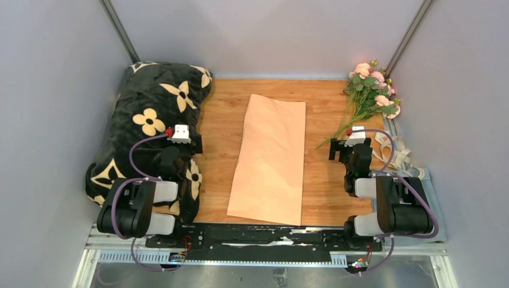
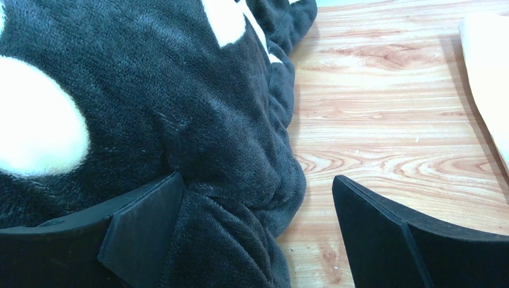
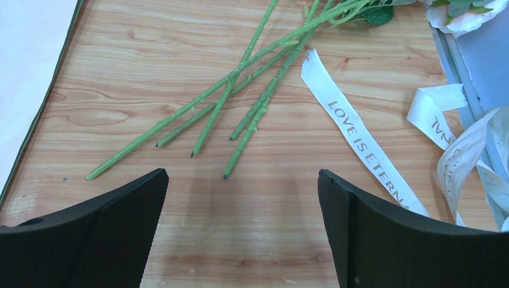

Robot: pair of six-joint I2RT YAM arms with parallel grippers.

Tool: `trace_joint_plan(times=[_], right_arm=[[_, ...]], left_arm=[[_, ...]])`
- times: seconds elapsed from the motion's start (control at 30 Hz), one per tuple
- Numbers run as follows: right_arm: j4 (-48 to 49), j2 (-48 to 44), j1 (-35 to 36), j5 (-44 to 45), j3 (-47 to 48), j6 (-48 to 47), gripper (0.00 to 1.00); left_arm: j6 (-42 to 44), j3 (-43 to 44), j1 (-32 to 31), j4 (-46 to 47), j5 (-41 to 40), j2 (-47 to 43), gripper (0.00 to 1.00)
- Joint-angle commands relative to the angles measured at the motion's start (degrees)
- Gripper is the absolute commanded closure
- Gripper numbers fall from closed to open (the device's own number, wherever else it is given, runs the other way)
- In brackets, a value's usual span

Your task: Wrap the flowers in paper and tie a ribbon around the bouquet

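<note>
We read this as the very start: nothing is wrapped and nothing is tied. The paper [image 1: 268,161] lies flat, peach face up, down the middle of the tabletop [image 1: 219,102], its long side running from 12 to 6 o'clock. The flowers [image 1: 370,90] lie off the sheet at about 2 o'clock. Their blooms point toward the far corner, and the stems [image 3: 240,96] fan back toward 7 o'clock. The ribbon [image 3: 360,135] is a loose tangle at 3 to 4 o'clock, with one printed tail just beside the stems.

The right end effector [image 3: 242,175] hovers over bare wood just short of the cut stem ends, released and holding nothing. The left end effector [image 2: 255,183] is likewise spread wide and empty, over the edge of a black plush blanket [image 1: 153,114] at 9 o'clock.

In our judgement the step in hand is fetching the flowers. The next move calls for the right arm to reach forward and close on the gathered stems rather than one stray stem. It would then carry them onto the paper without snagging the ribbon tail.
</note>
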Motion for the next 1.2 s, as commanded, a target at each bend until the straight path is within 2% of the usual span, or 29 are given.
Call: trace_joint_plan(times=[0.0,0.1,0.2,0.27,0.33,0.4,0.47,0.53,0.57,0.6,0.7,0.8,0.9,1.03,1.17], right_arm=[[-7.64,-5.51,0.16,0.75,3.86,-0.15,0.01],[-23.55,-10.79,-0.11,2.67,10.96,4.72,0.01],[-38.77,-10.91,-0.5,-6.11,18.99,10.14,0.06],[-46.84,-8.28,-0.43,-13.52,25.03,11.23,0.14],[-55.43,-4.75,-0.29,-19.16,31.27,11.59,0.23],[-62.03,-1.14,-0.08,-21.88,36.59,12.69,0.29],[-64.36,1.9,0.14,-24.76,40.09,13.5,0.33],[-65.46,4.82,0.53,-25.17,43.36,15.1,0.35],[-66.21,6.48,0.68,-25.13,44.8,16.02,0.37],[-67.07,8.8,0.8,-25.75,46.91,16.66,0.38],[-67.65,14.84,0.74,-27.51,51.11,16.98,0.38],[-68.81,22.13,3.26,-29.54,56.85,17.35,0.38],[-70.18,30.02,4.18,-32.76,63.13,18.08,0.38],[-70.68,39.04,4.84,-36.13,71.37,19.56,0.39],[-71.15,44.56,5.44,-38.53,75.75,20.12,0.46]], left_arm=[[-0.88,0.23,0.77,-2.7,-0.68,1.03,0.0],[-0.77,0.27,0.77,-2.86,-0.4,1.01,0.0],[-0.46,0.57,1.15,-3.36,1.41,0.79,0.0],[-0.19,3.34,2.02,-9.77,4.95,-1.47,0.0],[1.18,12.64,2.29,-28.42,9.94,-5.6,0.0],[7.15,21.3,2.21,-41.62,19.9,-8.32,0.02],[12.38,28.44,2.09,-54.25,29.72,-10.95,0.07],[17.96,36.85,0.63,-72.65,37.12,-11.62,0.12],[22.77,42.5,-1.35,-85.25,38.52,-11.08,0.13],[25.89,45.45,-5.08,-93.82,38.37,-10.53,0.13],[32.53,46.5,-15.76,-107.74,36.5,-11.04,0.13],[33.7,44.55,-22.75,-111.6,31.83,-11.29,0.12],[33.81,41.94,-26.7,-111.62,27.35,-10.18,0.12],[36.82,38.77,-31.57,-111.6,29.44,-7.07,0.12],[41.74,35.42,-33.97,-110.4,32.59,-6.11,0.12]])
